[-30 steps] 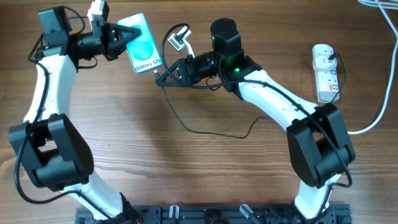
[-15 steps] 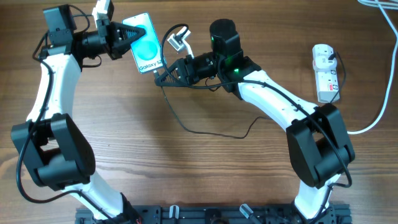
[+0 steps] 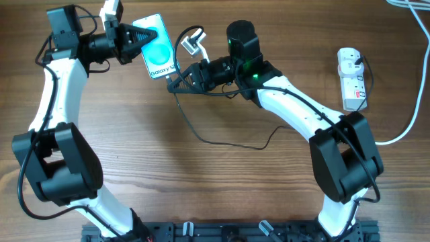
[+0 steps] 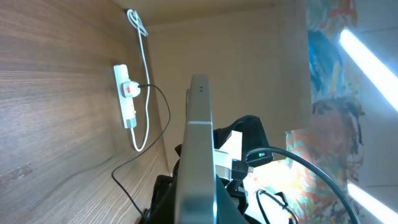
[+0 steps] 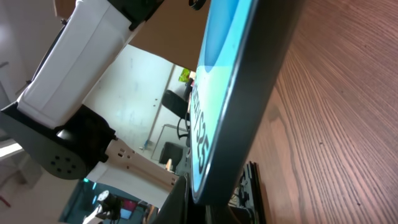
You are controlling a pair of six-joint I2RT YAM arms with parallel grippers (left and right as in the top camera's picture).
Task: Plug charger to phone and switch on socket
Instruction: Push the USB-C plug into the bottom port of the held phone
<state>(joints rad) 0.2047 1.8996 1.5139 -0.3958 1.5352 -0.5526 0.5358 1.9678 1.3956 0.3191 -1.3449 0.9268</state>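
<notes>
My left gripper (image 3: 136,42) is shut on the phone (image 3: 158,48) and holds it above the table at the back left, cyan screen up. In the left wrist view the phone (image 4: 199,137) stands edge-on between my jaws (image 4: 199,208). My right gripper (image 3: 173,82) sits at the phone's lower end, shut on the charger (image 3: 201,138); the plug tip is hidden. In the right wrist view the phone's edge (image 5: 249,87) fills the frame just above my jaws (image 5: 211,205). The black cable trails over the table to the socket (image 3: 351,77), which also shows in the left wrist view (image 4: 126,93).
A thick white cable (image 3: 410,114) curves along the table's right side from the socket area and also shows in the left wrist view (image 4: 140,37). The black cable's loop (image 3: 262,144) lies on the wood between the arms. The arm bases stand at the front edge.
The left gripper carried the phone slightly right, closer to the right gripper, then stopped. The right arm has not moved.
</notes>
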